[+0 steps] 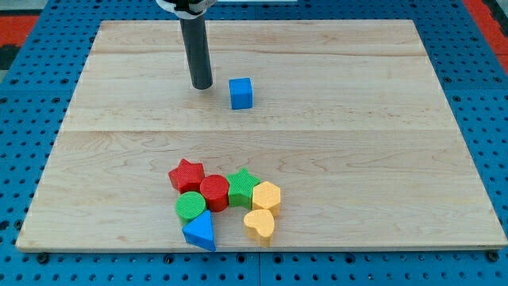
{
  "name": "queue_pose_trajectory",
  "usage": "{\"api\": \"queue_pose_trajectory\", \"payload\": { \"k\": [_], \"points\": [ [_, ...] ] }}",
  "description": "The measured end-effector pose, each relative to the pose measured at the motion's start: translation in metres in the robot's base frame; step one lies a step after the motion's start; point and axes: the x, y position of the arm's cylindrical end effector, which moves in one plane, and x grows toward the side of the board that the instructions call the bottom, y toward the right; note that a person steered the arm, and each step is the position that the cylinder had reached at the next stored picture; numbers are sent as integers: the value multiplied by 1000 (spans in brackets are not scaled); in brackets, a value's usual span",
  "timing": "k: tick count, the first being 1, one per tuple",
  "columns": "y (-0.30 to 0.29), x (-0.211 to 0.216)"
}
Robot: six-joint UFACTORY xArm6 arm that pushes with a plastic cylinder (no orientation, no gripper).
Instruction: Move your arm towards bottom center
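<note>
My dark rod comes down from the view's top, and my tip point(202, 85) rests on the wooden board point(119, 103) in its upper middle. A blue cube point(241, 93) sits just to the tip's right, apart from it. Near the bottom centre lies a tight cluster: a red star point(186, 175), a red cylinder point(214, 193), a green star point(242, 187), a green cylinder point(190, 206), a yellow hexagon point(267, 195), a yellow heart point(259, 225) and a blue triangle point(199, 232). The cluster is far below my tip.
The board lies on a blue perforated table point(24, 119). Red edging point(488, 16) shows at the view's top corners.
</note>
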Motion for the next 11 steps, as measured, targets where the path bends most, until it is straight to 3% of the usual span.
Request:
{"api": "queue_pose_trajectory", "payload": {
  "k": [1, 2, 3, 4, 5, 6, 7, 8, 10, 11],
  "points": [
    [0, 2],
    [-1, -27],
    [26, -101],
    [121, -95],
    [227, -35],
    [287, 62],
    [285, 167],
    [243, 263],
    [211, 268],
    [159, 268]
  ]
}}
